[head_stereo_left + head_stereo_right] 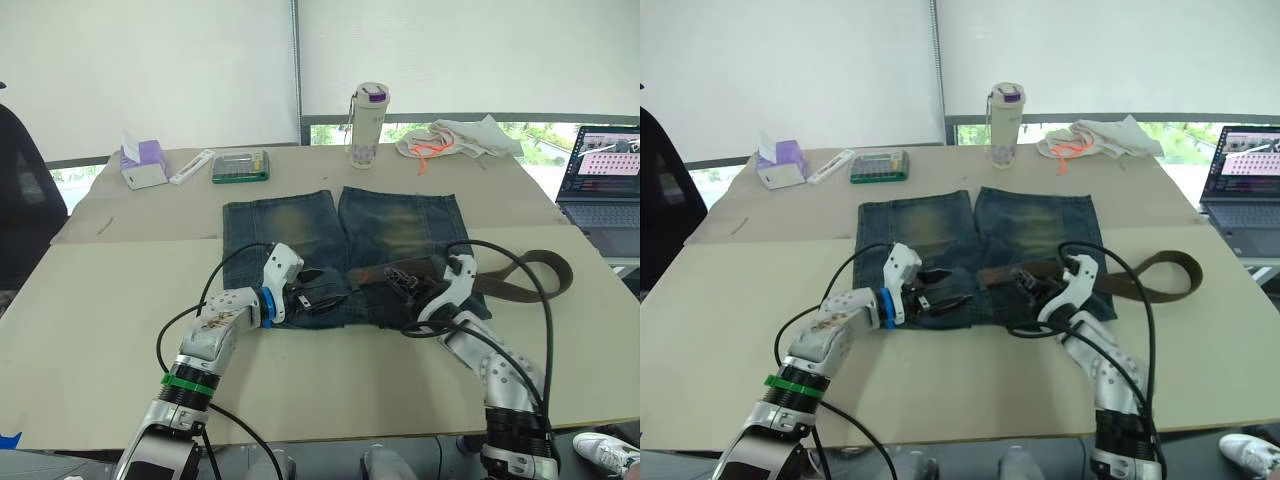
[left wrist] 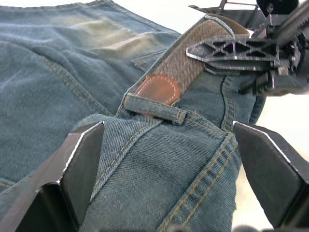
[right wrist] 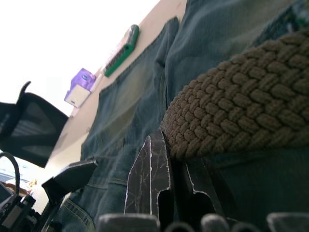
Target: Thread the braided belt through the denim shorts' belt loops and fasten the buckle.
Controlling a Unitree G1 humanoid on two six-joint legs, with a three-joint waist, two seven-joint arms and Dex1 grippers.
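The denim shorts (image 1: 340,250) lie mid-surface (image 1: 100,300), the braided belt (image 1: 520,280) trailing off their right side, a bottle (image 1: 366,125) behind, a laptop (image 1: 605,190) far right.

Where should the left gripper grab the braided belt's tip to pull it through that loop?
Grip the leather-capped tip of the braided belt where it pokes under the belt loop. Come from the left gripper's side, along the waistband, fingers above and below the flat strap. The left gripper is open astride the waistband; the right gripper feeds from the other side.
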